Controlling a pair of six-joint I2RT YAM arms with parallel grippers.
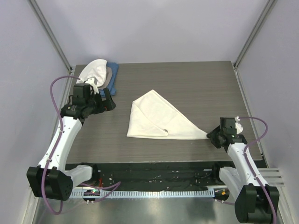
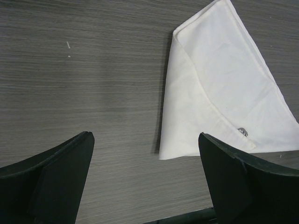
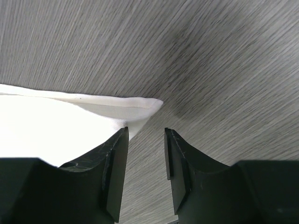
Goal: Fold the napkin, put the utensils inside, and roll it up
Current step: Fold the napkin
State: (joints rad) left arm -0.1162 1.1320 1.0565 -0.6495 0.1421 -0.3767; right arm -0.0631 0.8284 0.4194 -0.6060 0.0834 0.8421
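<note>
The cream napkin (image 1: 159, 119) (image 2: 219, 84) lies folded into a long triangle at the table's middle, its sharp corner pointing right. Only the ring end of the fork (image 1: 166, 129) (image 2: 243, 132) peeks from under the folded flap; the rest of the utensils is hidden inside. My right gripper (image 1: 212, 135) (image 3: 145, 130) sits low at that right corner. It is open with a narrow gap showing bare table, and the napkin's tip (image 3: 140, 109) lies just beyond its left finger. My left gripper (image 1: 111, 100) (image 2: 145, 137) hangs wide open left of the napkin, holding nothing.
A stack of white, tan and blue cloths (image 1: 98, 74) lies at the back left corner, behind the left arm. Bare wood-grain tabletop (image 1: 196, 88) surrounds the napkin. A black rail (image 1: 154, 168) runs along the near edge between the arm bases.
</note>
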